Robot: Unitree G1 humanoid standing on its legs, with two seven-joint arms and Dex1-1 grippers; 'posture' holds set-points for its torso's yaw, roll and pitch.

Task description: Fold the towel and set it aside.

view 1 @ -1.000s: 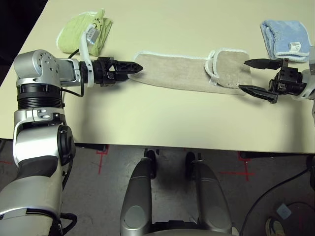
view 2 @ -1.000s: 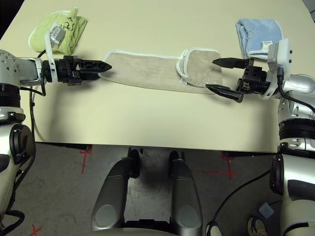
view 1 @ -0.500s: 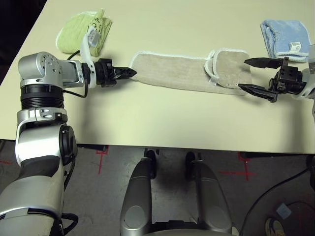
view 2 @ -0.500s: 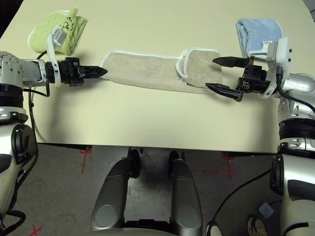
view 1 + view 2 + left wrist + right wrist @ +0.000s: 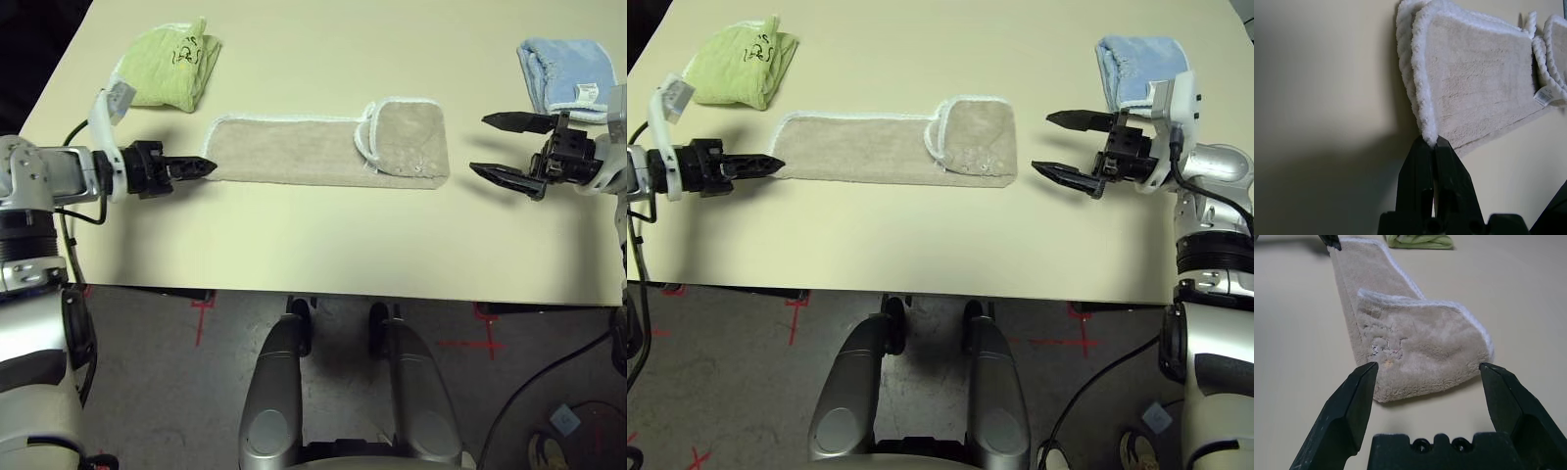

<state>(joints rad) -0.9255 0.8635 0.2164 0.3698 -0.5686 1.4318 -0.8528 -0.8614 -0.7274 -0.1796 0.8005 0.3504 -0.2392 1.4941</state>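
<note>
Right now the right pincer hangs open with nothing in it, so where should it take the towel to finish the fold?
Probably the doubled end of the towel facing the right pincer. Come in level from the robot's right; that folded edge lies flat, apart from the fingers. The left pincer is pinching the opposite end.

The table (image 5: 323,255) is viewed from above and behind by the two head views, angled forward and down, well back; nearly the same scene is shared, shifted sideways; the beige towel (image 5: 313,152) is seen by the left wrist view from just beside its white-edged end, along the tabletop; its folded far end is faced closely by the right wrist view.
</note>
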